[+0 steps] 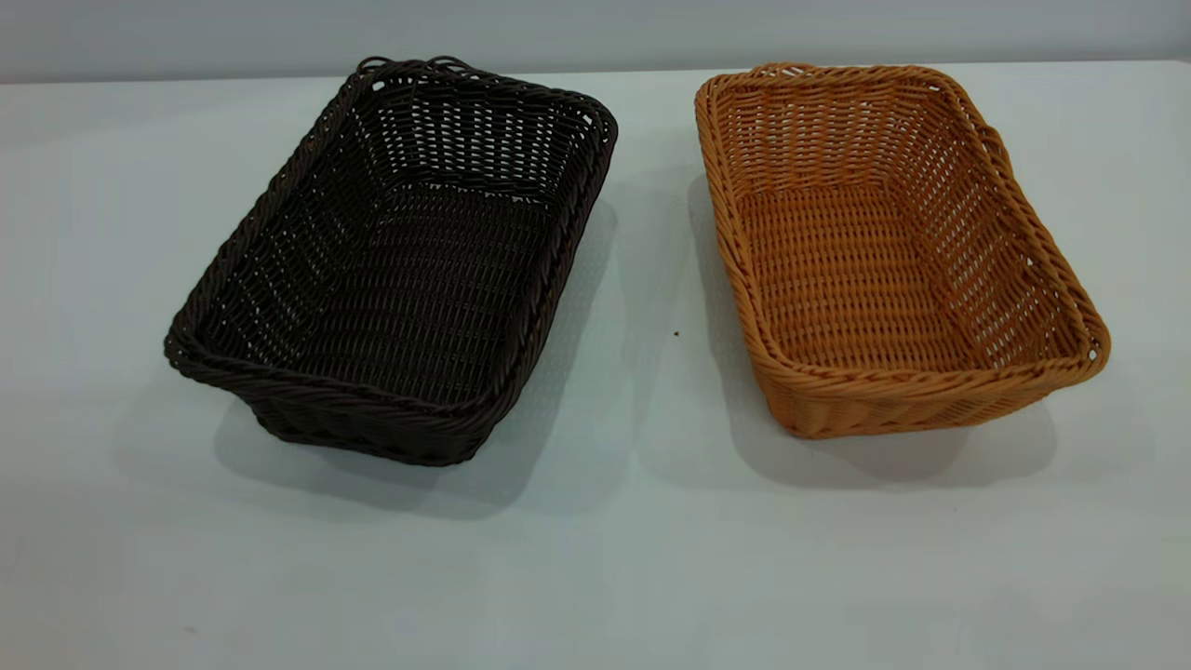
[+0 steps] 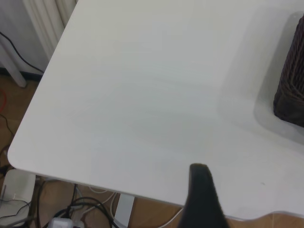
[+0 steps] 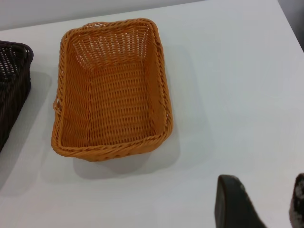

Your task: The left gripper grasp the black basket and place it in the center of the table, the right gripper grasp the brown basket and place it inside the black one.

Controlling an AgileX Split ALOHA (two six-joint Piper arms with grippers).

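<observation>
The black basket (image 1: 400, 270) stands empty on the left half of the white table (image 1: 614, 558). The brown basket (image 1: 884, 251) stands empty on the right half, a gap of bare table between them. Neither gripper shows in the exterior view. My left gripper (image 2: 203, 190) hangs over the table's near corner, well apart from the black basket, whose end (image 2: 292, 80) shows at that view's edge. My right gripper (image 3: 266, 190) is open and empty above bare table, off one end of the brown basket (image 3: 111, 95). The black basket (image 3: 12, 85) shows beside it.
The table's edge and rounded corner (image 2: 14, 156) lie close to the left gripper. Below it are the floor, cables (image 2: 71, 211) and a white box (image 2: 16, 192). A wall runs behind the table's far edge (image 1: 595, 37).
</observation>
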